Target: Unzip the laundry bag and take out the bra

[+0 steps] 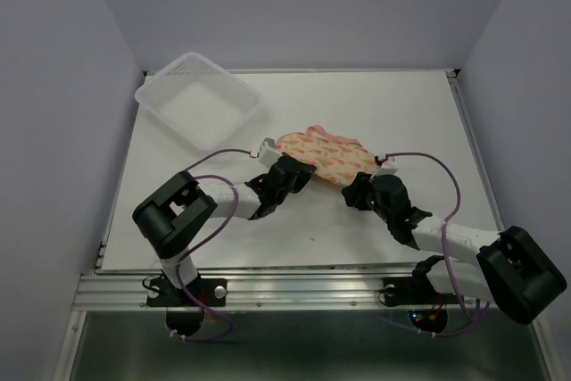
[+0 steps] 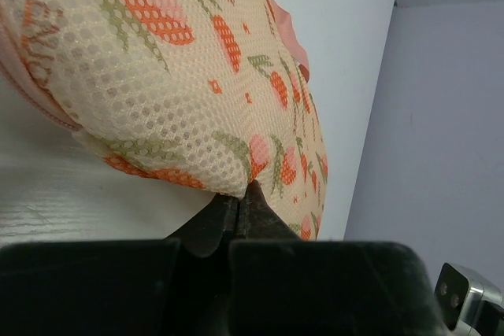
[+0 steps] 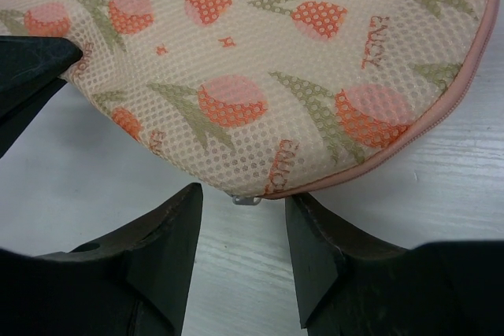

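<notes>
— What takes up the most room?
— The white table (image 1: pixel 401 113). A white plastic tray (image 1: pixel 201 109) sits slantwise at its far left corner.

— And the laundry bag?
— The laundry bag (image 1: pixel 326 153) is near the middle of the table, its near edge held up by the left gripper. It is just right of the tray's near corner and apart from it. It is peach mesh with orange-red tulip motifs, and it lies between the two grippers.

— Is it unzipped?
— Along the stretch the right wrist view shows, the pink zipper rim (image 3: pixel 441 127) runs closed.

— What is the left arm doing?
— The left gripper (image 2: pixel 240 194) meets the bag's near left edge. Its fingers are pressed together with no gap, and the tips are right at the mesh hem. A fold of mesh is nipped between them.

— And the right?
— The right gripper (image 3: pixel 244 194) sits low at the bag's near right edge with its fingers apart. They stand one on each side of the small metal zipper pull (image 3: pixel 246 201) that pokes out under the rim. Neither finger touches it.
</notes>
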Motion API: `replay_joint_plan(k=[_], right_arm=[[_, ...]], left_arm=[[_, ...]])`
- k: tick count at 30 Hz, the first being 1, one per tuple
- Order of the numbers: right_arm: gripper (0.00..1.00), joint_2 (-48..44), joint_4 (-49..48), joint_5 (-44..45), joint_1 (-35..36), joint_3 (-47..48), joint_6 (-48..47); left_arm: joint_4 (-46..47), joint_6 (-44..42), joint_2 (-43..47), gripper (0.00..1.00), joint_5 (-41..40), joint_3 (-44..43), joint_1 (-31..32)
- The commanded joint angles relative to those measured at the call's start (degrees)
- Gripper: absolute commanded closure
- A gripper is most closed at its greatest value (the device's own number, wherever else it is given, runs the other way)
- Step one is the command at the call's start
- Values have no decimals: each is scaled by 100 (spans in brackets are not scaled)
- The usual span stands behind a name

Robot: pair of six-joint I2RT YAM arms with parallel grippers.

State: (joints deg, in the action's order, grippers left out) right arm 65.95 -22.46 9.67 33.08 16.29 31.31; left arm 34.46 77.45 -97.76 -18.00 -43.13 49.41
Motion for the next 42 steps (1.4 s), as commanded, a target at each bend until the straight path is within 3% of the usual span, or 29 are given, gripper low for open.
replay_joint_plan(k=[1,17,23,29,35,38,42], right_arm=[[49,189,-610,123,49,-21,-55],[82,216,-637,228,49,-74,-152],[99,103,-453,289,49,-56,-125],[99,-467,416,500,49,5,50],[99,-1172,2103,738,49,312,428],[99,-1558,2999,677,49,409,630],[99,-1875,3423,327,49,445,762]], left_arm=[[158,25,222,100,-19,-160,34],[158,16,274,100,51,-72,34],[149,-72,336,100,33,-55,34],[-9,-318,380,100,7,7,-45],[-53,-687,363,100,313,270,-361],[-53,-845,284,100,481,446,-633],[-166,-1458,143,100,683,281,-879]])
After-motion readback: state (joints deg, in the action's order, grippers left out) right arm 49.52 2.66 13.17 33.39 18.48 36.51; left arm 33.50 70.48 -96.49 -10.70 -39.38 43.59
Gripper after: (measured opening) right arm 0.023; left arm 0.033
